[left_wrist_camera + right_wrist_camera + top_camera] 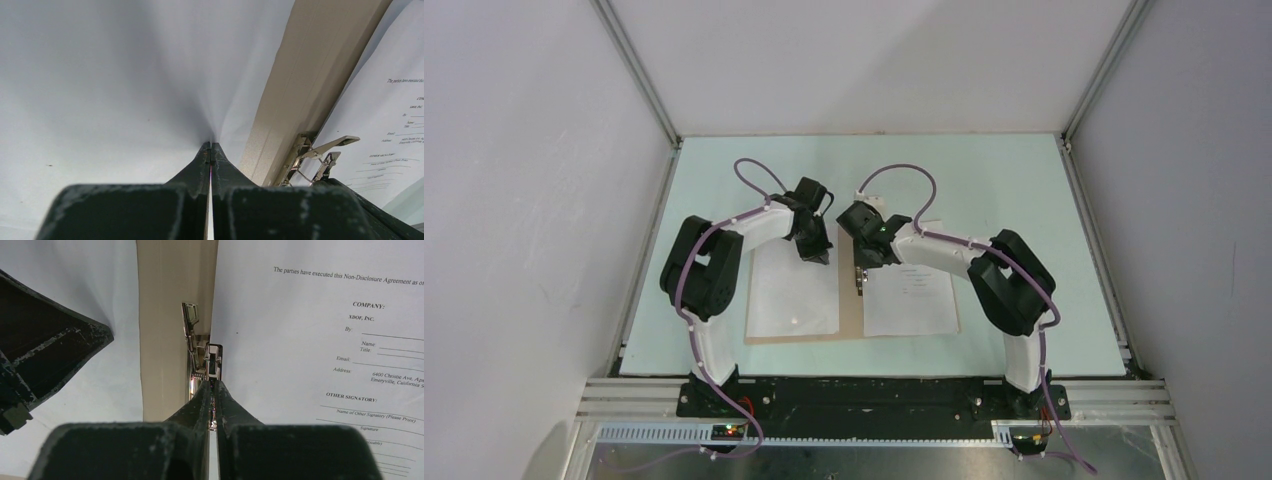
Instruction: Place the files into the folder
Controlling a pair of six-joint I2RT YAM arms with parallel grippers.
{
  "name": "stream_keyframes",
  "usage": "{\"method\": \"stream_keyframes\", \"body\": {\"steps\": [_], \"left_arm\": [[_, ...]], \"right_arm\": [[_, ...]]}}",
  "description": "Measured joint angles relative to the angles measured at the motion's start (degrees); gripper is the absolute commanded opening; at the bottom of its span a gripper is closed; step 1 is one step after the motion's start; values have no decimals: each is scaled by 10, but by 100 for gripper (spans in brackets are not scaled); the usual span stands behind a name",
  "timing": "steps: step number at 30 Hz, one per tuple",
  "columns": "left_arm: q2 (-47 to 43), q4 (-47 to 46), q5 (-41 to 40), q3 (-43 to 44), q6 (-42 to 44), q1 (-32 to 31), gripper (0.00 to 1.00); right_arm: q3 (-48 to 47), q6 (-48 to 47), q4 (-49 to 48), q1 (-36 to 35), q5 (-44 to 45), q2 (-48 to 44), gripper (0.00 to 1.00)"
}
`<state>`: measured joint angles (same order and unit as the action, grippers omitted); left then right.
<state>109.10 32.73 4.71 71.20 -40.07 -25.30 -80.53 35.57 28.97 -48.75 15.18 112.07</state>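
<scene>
The tan folder [851, 318] lies open and flat on the table. A printed sheet of the files [910, 296] covers its right half, and a plain white page [792, 296] with a faint glare covers the left half. At the spine sits the metal clip [190, 326]. My right gripper [212, 384] is shut on the clip's lever, beside the printed sheet [310, 340]. My left gripper [210, 145] is shut, its tips pressing down on the white page [100, 75] just left of the folder's spine [310, 65]. In the top view both grippers [814, 255] [861, 272] stand close together.
The folder lies on a pale green table mat [1024, 200], walled by white panels on the left, right and back. The left gripper's dark finger [45, 350] stands close to the left of the right gripper. Both arms' elbows overhang the folder's outer edges.
</scene>
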Motion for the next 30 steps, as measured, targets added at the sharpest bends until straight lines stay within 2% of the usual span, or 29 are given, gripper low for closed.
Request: {"method": "stream_keyframes", "body": {"steps": [9, 19, 21, 28, 30], "left_arm": [[0, 0, 0, 0, 0, 0, 0], [0, 0, 0, 0, 0, 0, 0], [0, 0, 0, 1, 0, 0, 0], [0, 2, 3, 12, 1, 0, 3], [-1, 2, 5, 17, 1, 0, 3]], "right_arm": [[49, 20, -12, -2, -19, -11, 3], [58, 25, -15, 0, -28, -12, 3], [63, 28, -19, 3, -35, -16, 7], [70, 34, -23, 13, -58, -59, 35], [70, 35, -24, 12, -56, -80, 40]]}}
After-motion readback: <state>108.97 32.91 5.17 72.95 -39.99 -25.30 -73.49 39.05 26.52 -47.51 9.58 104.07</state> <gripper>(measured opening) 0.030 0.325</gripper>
